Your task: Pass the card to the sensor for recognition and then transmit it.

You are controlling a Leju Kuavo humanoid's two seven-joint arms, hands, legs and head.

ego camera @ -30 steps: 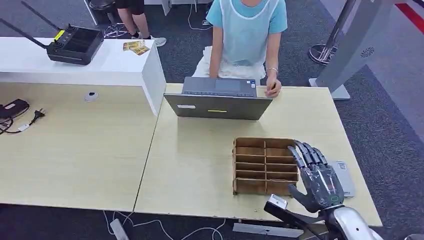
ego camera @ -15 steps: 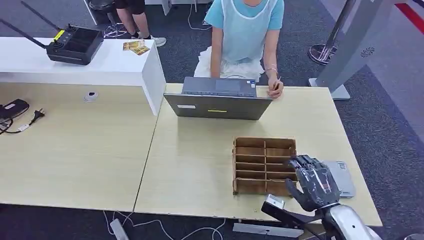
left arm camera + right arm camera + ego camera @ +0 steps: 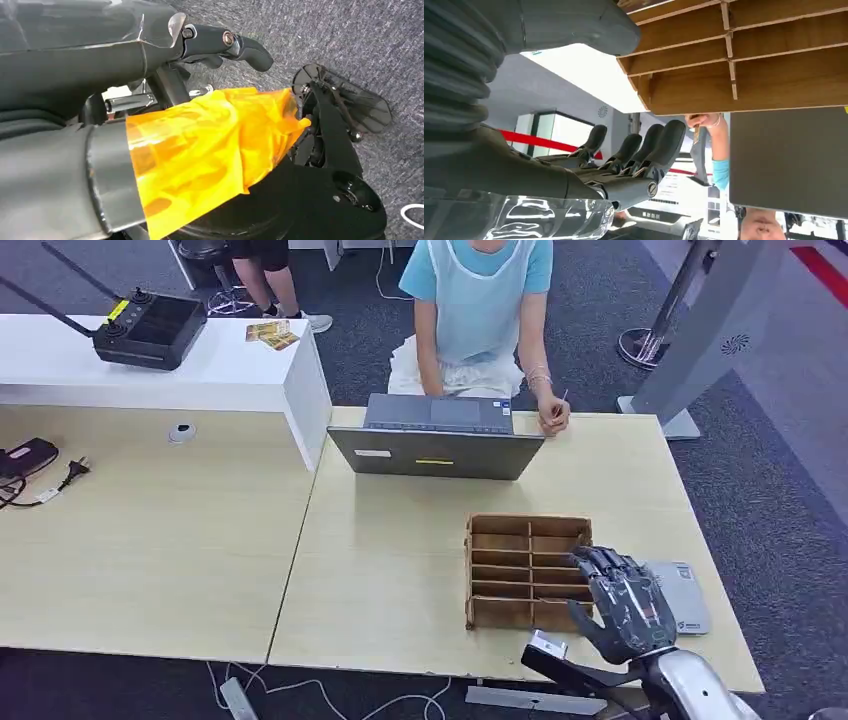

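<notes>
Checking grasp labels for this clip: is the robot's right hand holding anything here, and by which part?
Nothing is held. The right hand hovers by the brown wooden divided organiser box, its dark fingers spread and empty. The person's hand holds a small card.

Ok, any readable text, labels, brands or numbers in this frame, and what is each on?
No text can be read.
Grey card reader: small green mark at a corner, too small to read.
Laptop: a white sticker and a yellow strip on the lid, both illegible.
Black device on the white counter: yellow label, blurred.
Grey stand: a round emblem, no letters.
</notes>
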